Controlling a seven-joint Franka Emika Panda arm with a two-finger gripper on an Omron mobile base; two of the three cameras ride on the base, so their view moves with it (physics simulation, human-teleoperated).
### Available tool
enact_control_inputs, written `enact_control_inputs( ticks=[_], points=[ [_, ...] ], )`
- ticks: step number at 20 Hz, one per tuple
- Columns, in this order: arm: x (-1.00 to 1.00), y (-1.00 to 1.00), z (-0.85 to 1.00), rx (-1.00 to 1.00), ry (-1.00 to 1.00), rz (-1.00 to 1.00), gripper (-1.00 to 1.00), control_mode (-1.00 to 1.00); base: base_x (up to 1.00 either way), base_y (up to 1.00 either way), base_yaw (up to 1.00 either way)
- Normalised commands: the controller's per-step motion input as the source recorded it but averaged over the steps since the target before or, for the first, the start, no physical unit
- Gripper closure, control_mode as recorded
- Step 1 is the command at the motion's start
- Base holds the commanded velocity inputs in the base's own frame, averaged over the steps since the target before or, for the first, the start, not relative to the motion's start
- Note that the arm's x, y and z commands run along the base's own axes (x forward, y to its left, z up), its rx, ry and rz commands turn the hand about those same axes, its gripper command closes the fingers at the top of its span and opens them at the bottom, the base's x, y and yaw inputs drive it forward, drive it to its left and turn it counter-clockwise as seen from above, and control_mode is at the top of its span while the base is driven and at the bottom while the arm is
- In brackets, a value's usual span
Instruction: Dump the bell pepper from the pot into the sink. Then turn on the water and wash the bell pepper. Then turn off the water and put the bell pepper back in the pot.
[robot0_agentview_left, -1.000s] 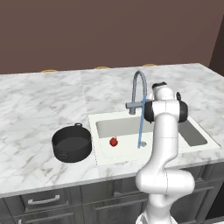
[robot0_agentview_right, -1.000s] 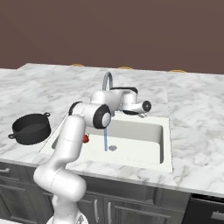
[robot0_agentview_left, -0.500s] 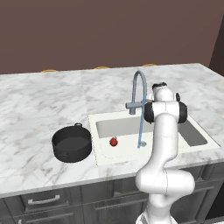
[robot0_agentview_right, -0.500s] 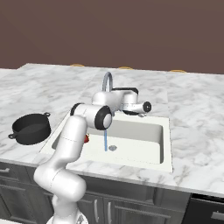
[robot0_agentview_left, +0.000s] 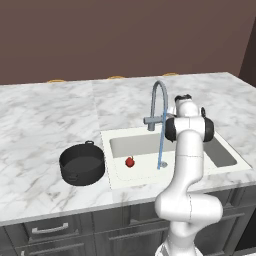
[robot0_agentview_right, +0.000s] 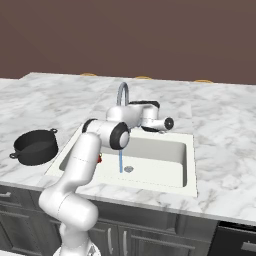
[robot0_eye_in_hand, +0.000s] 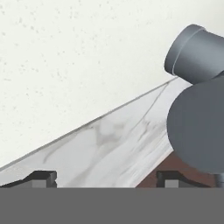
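The bell pepper lies small and red on the floor of the white sink, left of a thin blue stream of water falling from the faucet. The black pot stands upright on the marble to the left of the sink; nothing shows inside it. In the right base view the pot is at far left and the pepper peeks out beside my arm. My gripper is open, with nothing between its tips, close beside the faucet's grey base at the sink's back rim.
Grey-veined marble counter surrounds the sink on all sides. The curved faucet neck rises right beside my hand. A metal drain sits in the basin floor. A brown wall runs behind the counter.
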Motion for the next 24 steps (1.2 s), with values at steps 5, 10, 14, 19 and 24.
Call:
enact_control_inputs(
  ticks=[5, 10, 14, 19, 24],
  points=[
    [0.47, 0.26, 0.96, 0.02, -0.05, 0.0, -1.0, -1.0, 0.0, 0.0, 0.0],
    [0.43, 0.22, 1.0, 0.0, -0.05, 0.0, -1.0, -1.0, 0.0, 0.0, 0.0],
    [0.31, 0.21, 0.87, 0.0, -0.01, 0.0, -1.0, -1.0, 0.0, 0.0, 0.0],
    [0.22, 0.25, 0.44, 0.01, 0.0, 0.0, -1.0, -1.0, 0.0, 0.0, 0.0],
    [0.08, 0.14, 0.32, 0.01, 0.03, -0.01, -1.0, -1.0, 0.0, 0.0, 0.0]
  ],
)
